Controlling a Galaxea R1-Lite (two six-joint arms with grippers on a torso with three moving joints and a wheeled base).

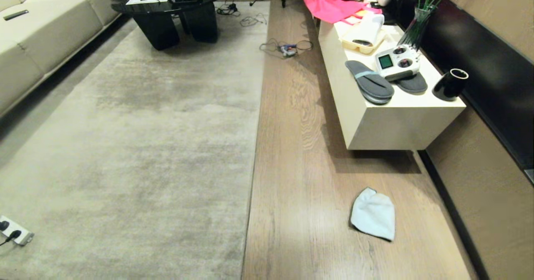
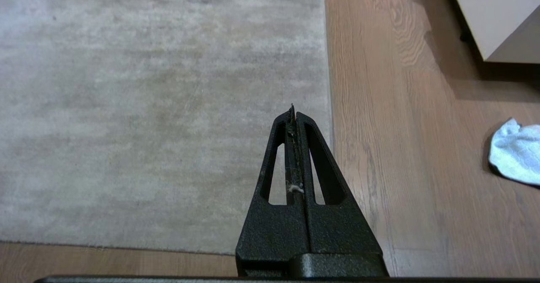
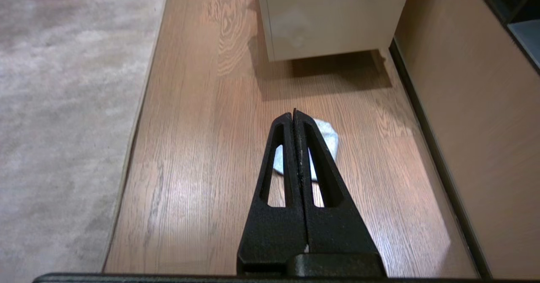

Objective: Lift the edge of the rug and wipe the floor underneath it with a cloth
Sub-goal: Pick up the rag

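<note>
Hiding cloth point(image 3: 329, 137) partly: right gripper point(image 3: 294, 113)

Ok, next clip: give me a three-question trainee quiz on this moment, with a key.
1. True or false: the cloth lies on the rug.
2. Which gripper hangs above the rug edge: A left gripper, B right gripper?
3. Fill in: the fingers of both grippers are ____.

Key: 1 false, it lies on the bare floor to the right of the rug, in front of the cream cabinet. 2 A; the right gripper hangs above the cloth. 3 shut, holding nothing.
</note>
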